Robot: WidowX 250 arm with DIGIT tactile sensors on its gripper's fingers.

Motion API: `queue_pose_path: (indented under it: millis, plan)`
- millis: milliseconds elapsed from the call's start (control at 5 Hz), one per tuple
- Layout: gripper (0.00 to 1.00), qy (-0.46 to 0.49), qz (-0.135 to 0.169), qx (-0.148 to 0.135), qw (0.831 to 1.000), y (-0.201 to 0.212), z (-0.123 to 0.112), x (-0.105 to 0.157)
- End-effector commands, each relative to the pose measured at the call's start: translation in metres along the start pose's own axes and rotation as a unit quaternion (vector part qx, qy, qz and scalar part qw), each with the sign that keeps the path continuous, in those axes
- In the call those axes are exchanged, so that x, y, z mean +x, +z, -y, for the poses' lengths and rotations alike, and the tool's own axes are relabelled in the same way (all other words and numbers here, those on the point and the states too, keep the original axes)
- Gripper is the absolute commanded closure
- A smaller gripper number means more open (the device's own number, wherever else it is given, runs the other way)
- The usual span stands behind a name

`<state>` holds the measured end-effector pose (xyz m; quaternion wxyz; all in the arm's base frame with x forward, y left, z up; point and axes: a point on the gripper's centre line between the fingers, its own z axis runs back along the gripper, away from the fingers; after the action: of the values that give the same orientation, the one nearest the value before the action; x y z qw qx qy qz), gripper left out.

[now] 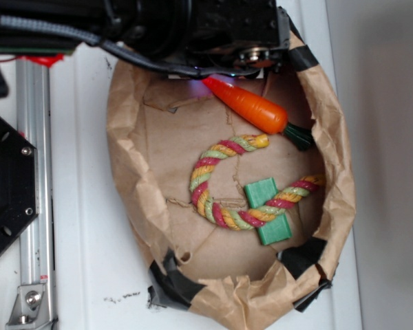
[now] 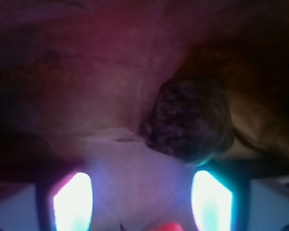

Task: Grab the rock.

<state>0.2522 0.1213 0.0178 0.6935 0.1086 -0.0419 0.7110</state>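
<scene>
Exterior view: a shallow tray (image 1: 127, 179) formed from crumpled brown paper, its rim patched with black tape (image 1: 173, 280), sits on a white table (image 1: 82, 261). The robot arm (image 1: 193, 31) fills the top of the frame above the tray's upper edge; its gripper is hidden beneath the black body, so the finger spread cannot be told from here. A plastic toy carrot (image 1: 251, 106) lies at the top of the tray, its orange tip pointing toward the arm and its green stem toward the right wall. Below it a braided rope (image 1: 224, 182) in red, yellow and green curves into an open loop, and its right end crosses over a green block (image 1: 268, 210) and touches it. An aluminium rail (image 1: 33, 172) and a black plate (image 1: 7, 185) stand on the table to the left of the tray. The rock is not visible in this view. Wrist view: the rock (image 2: 188, 120), dark and rough-surfaced, rests on the paper floor against a fold of the paper wall, right of centre. The gripper (image 2: 142, 197) shows two glowing fingertips (image 2: 73, 202) at the bottom edge, set wide apart with the carrot's tip showing between them. The rock lies just above the right fingertip; contact cannot be confirmed.
</scene>
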Motion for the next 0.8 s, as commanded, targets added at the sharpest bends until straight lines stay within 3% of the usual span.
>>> queue_pose_path:
  millis: [0,200,400,600]
  plan:
    - [1.00,0.012,0.008,0.000,1.000,0.007,-0.024,0.010]
    - [0.00,0.006,0.002,-0.005,1.000,0.011,-0.028,0.010]
    - [0.00,0.007,-0.001,-0.004,1.000,0.013,-0.032,0.008]
    - [0.00,0.019,0.003,-0.022,1.000,0.009,-0.036,0.009]
